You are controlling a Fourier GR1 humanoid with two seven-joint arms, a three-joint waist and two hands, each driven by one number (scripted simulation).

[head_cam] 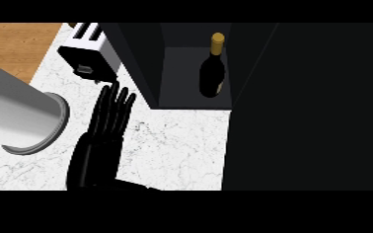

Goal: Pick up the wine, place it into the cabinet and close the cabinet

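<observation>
**Wine Inside Open Cabinet, Left Hand Flat Over Counter**

Shows the left hand (98, 143) coming in from the lower edge, fingers (113, 106) straight, close together and pointing up the view. Holds nothing and curls round nothing. Lies over the white marbled counter (182, 148); cannot tell whether touching it or just above it.

Up and to the right of the fingertips, well apart from them: the wine (212, 74), a dark bottle with a gold-capped neck. Stands, upright as far as can be told, inside the open compartment of the dark cabinet (138, 64). Sits toward the right side of that compartment, near its right wall, on its grey floor. Kept apart from the hand by the cabinet's left wall and a stretch of bare counter.

Farther right of the fingers, beyond the bottle: a broad black panel (299, 108) filling the right of the view down to the lower edge. Looks like the cabinet's door or side; cannot tell which.

Just above the fingertips, close to them: a toaster (91, 54), black and silver with slots on top, set just beside the cabinet's left wall.

Left of the fingers, near the hand but apart from it: a large grey cylinder (29, 113), its rounded rim turned toward the hand, running off the view's left edge.

Up and left of the fingers, past the counter's edge: a wooden floor (22, 42).
</observation>
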